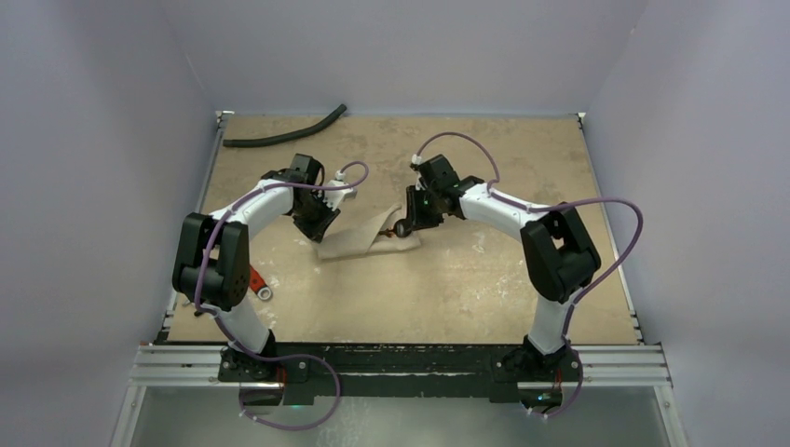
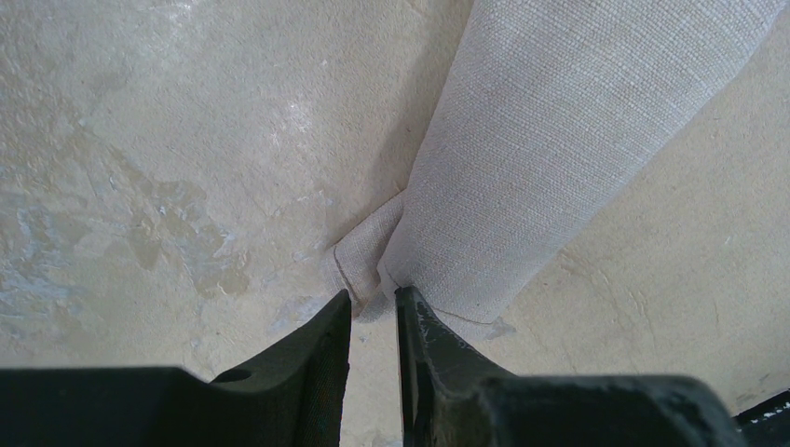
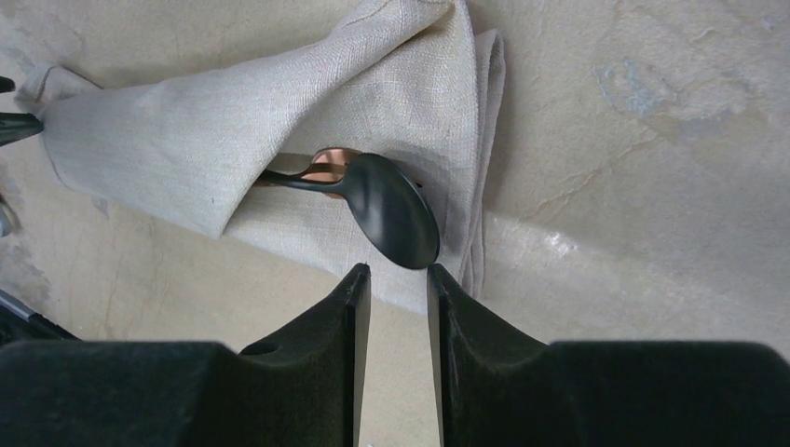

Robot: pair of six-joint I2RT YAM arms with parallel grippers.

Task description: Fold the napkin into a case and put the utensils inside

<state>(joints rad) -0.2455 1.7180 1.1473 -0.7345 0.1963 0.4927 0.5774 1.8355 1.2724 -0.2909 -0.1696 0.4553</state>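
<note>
While my left hand (image 2: 374, 305) nips the case (image 2: 559, 140) by its narrow tip on the surface (image 2: 140, 140) and my right hand (image 3: 398, 277) sits barely parted, empty, beside the spoon (image 3: 393, 212) bowl, I'd guess any shove drags cloth, spilling spoon and fork (image 3: 329, 160).

No legible text or markings.

Top external: high, behind arm bases (image 1: 250, 361), looks down and forward over whole table (image 1: 484, 289); bases at 6 o'clock, far view.
Left wrist: very near, looks down past left gripper (image 2: 373, 300) at 6 o'clock; narrow end of case (image 2: 531, 140) at tips, cloth runs to 1 o'clock.
Right wrist: near, right gripper (image 3: 396, 272) at 6 o'clock; faces wide end, spoon (image 3: 396, 212) centre.
Shared: case in all three; narrow end at 9 o'clock in right wrist view.
</note>
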